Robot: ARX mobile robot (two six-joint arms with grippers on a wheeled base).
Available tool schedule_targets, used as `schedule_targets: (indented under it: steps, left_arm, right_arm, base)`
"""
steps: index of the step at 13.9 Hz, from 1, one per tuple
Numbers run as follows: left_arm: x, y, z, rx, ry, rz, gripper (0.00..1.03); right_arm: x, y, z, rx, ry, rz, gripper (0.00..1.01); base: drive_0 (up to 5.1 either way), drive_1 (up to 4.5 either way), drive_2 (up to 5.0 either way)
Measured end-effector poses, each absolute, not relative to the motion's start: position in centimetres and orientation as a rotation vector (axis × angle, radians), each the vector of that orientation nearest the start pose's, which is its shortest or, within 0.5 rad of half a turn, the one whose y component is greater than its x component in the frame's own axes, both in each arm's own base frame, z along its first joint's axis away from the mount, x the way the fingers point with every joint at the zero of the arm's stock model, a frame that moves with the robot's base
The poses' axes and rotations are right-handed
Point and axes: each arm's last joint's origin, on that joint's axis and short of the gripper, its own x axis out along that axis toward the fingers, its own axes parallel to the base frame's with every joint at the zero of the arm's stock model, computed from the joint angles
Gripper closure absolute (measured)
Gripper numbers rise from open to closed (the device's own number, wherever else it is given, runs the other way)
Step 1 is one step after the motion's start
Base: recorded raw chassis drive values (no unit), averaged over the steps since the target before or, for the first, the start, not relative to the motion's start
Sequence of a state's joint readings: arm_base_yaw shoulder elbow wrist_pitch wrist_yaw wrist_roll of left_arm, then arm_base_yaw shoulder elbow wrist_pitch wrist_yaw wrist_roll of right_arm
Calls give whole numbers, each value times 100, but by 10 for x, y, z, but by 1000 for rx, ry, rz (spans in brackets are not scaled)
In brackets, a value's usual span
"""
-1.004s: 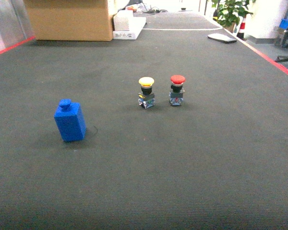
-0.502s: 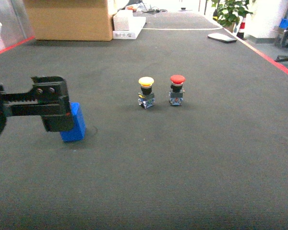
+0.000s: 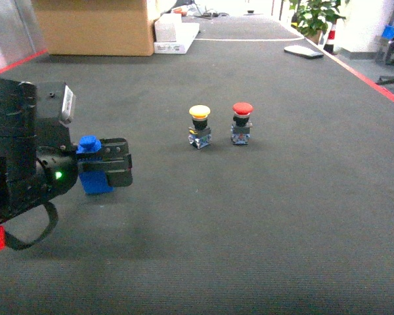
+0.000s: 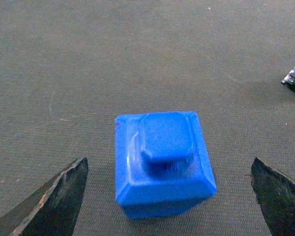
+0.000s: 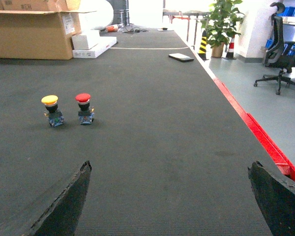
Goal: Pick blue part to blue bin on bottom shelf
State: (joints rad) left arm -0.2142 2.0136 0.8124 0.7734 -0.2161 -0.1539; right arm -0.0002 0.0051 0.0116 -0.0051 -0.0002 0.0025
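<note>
The blue part point(image 3: 96, 183) is a small blue block with a knob on top, standing upright on the dark mat at the left. My left gripper point(image 3: 104, 168) hangs over it. In the left wrist view the blue part point(image 4: 162, 164) stands between the open left gripper point(image 4: 168, 161), whose fingers point(image 4: 59, 196) are well apart from its sides and not touching it. My right gripper point(image 5: 169, 164) is open over bare mat, holding nothing, and does not show in the head view. Blue bins on a shelf are partly in view at the far right.
A yellow-capped push button point(image 3: 199, 126) and a red-capped one point(image 3: 241, 123) stand side by side mid-mat. A cardboard box point(image 3: 95, 26) and a white box point(image 3: 176, 33) sit at the far end. Red tape point(image 3: 381, 88) marks the right edge; beyond it stands an office chair point(image 5: 282, 54).
The left arm came into the head view from the left and now sits closer and lower, with its open fingers astride the blue part. The blue part has not moved.
</note>
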Motion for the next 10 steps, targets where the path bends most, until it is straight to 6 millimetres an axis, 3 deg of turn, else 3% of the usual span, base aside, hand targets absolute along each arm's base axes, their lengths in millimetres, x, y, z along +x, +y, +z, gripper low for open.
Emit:
schedule_targets:
  steps: [2, 6, 10]
  left_arm:
    - [384, -66, 85, -65, 441, 46, 5]
    - [401, -63, 76, -65, 453, 48, 7]
    - [407, -64, 80, -64, 440, 32, 42]
  right_arm:
    - [97, 0, 167, 2, -1, 0, 3]
    - [97, 0, 167, 2, -1, 0, 3]
    - [97, 0, 167, 2, -1, 0, 3]
  base:
    - [0, 0, 0]
    - [0, 0, 0]
    - [0, 0, 0]
